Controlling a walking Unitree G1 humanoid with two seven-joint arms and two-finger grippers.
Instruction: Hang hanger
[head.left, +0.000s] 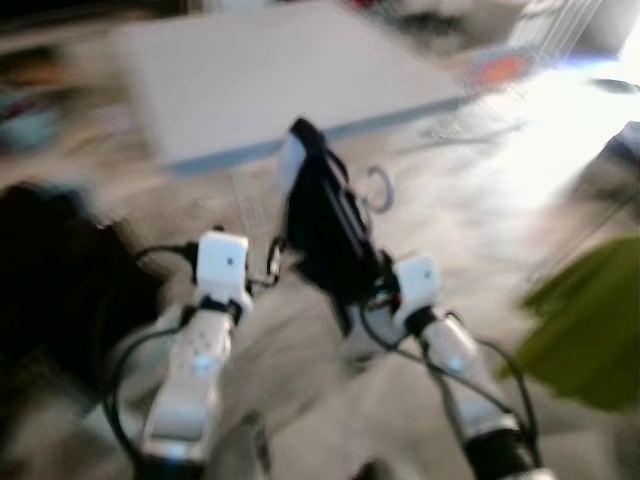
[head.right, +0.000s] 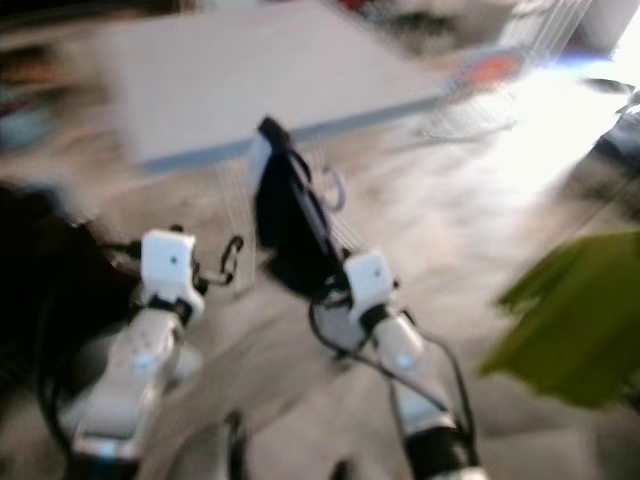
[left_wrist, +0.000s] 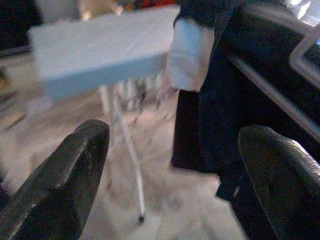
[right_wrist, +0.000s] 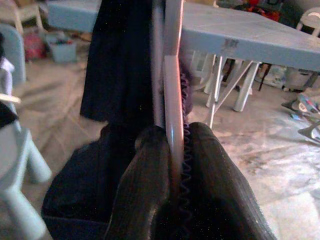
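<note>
1. The right pincer (right_wrist: 172, 165) is pinched on the hanger (right_wrist: 172, 85), fingers pressed on its thin bar.
2. A dark garment (head.left: 325, 225) drapes from it, held up before the robot; hook (head.left: 380, 188) upward.
3. The left pincer (left_wrist: 170, 175) is spread, empty, just beside the garment.
4. Likely light; stiff bar, limp cloth that may swing or slip.
5. A grey table (head.left: 290, 80) stands beyond.

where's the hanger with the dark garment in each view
Left eye view: hanger at centre, held up by the right gripper, hook to the right.
Right eye view: hanger left of centre.
Left wrist view: its pale bar over the dark garment, past the open left gripper.
Right wrist view: hanger clamped between the fingers.
Shared landmark: the grey table.
</note>
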